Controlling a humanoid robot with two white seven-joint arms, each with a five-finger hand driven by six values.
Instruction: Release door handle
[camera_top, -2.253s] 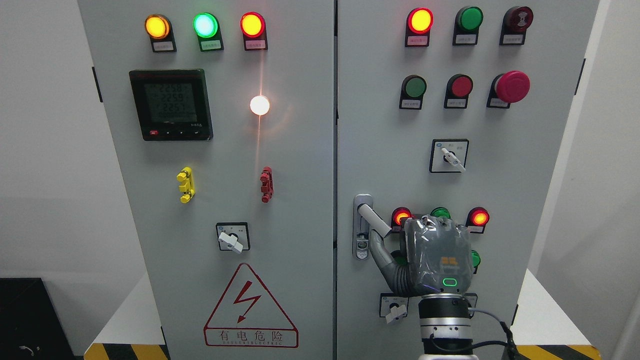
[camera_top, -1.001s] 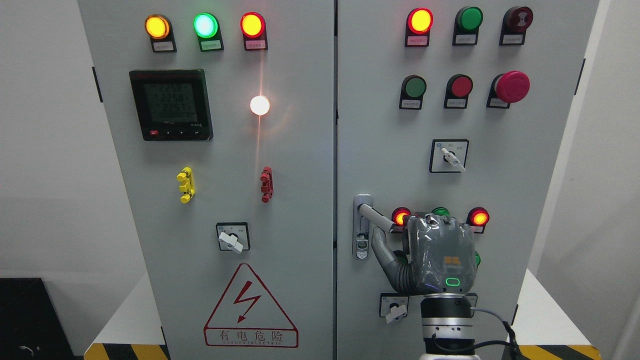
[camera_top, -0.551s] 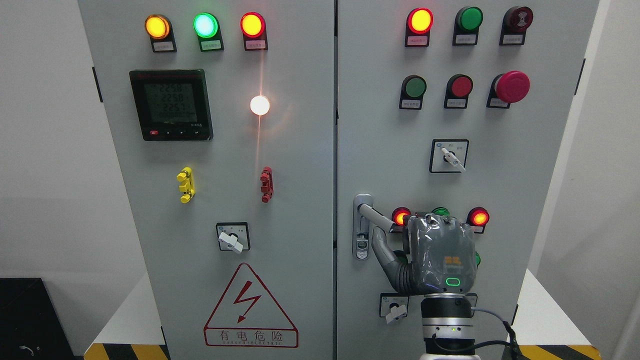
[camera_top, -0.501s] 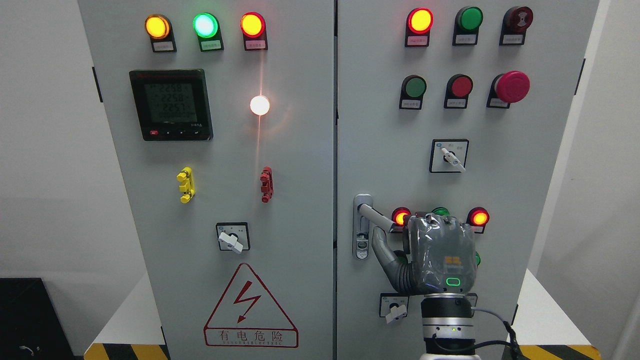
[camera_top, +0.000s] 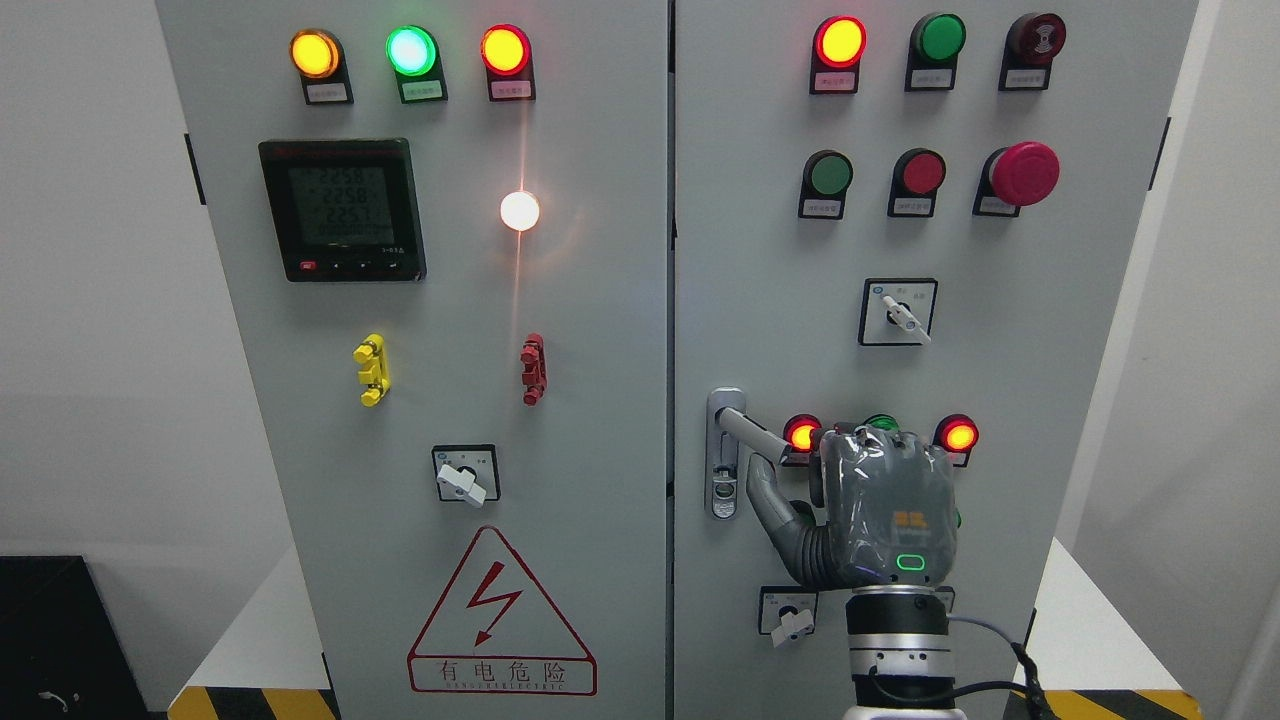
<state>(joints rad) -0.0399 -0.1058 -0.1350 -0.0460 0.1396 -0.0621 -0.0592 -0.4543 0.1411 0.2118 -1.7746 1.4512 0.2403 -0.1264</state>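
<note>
At right cabinet door, left edge, mid-height: silver metal lever door handle (camera_top: 752, 434), swung out toward the red lit indicator lamp (camera_top: 802, 433).
Robot hand: right robot hand (camera_top: 880, 520), grey, back toward camera, just right of the handle; thumb (camera_top: 770, 500) extended below the lever. Fingers lie behind the palm, so whether it grips the lever or has let go cannot be told.
Handling: rigid, smooth metal on a pivot; probably slippery, likely stiff to turn. Best purchase judged near the free end.
Hidden: fingertips behind palm; green lamp (camera_top: 880, 422) partly covered; left arm not visible.
</note>
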